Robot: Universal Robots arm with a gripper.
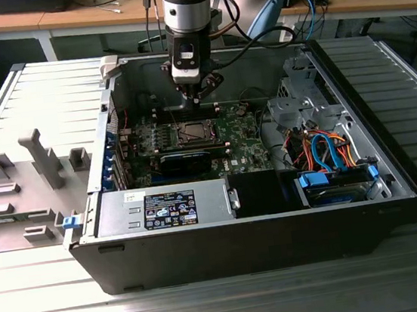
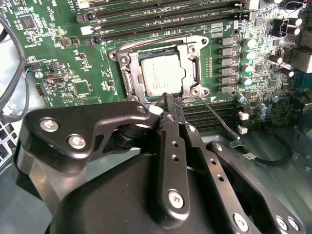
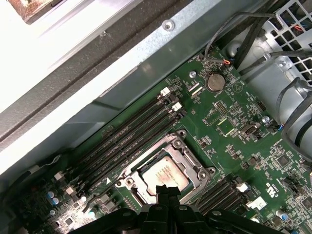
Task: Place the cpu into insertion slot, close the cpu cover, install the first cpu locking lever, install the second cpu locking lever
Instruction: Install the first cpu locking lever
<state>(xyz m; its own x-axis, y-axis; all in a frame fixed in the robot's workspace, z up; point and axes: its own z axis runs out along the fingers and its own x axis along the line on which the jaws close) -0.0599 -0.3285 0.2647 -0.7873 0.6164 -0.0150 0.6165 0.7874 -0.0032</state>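
Hovering gripper point(image 2: 167, 100) hiding edge of cpu cover point(image 2: 186, 51); fingers point(image 2: 173, 146) prob. together

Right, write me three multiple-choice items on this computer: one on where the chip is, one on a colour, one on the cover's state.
1. The chip is: A seated on the board; B on the grey tray outside the case; C on the wooden desk.
2. The board is: A blue; B green; C red.
3. The cover is: A standing upright; B lying off the board; C folded flat round the chip.

Key: 1 A, both wrist views show it seated there inside the cover's frame. 2 B, it is green in all three views. 3 C, the frame lies flat along the chip's edges.
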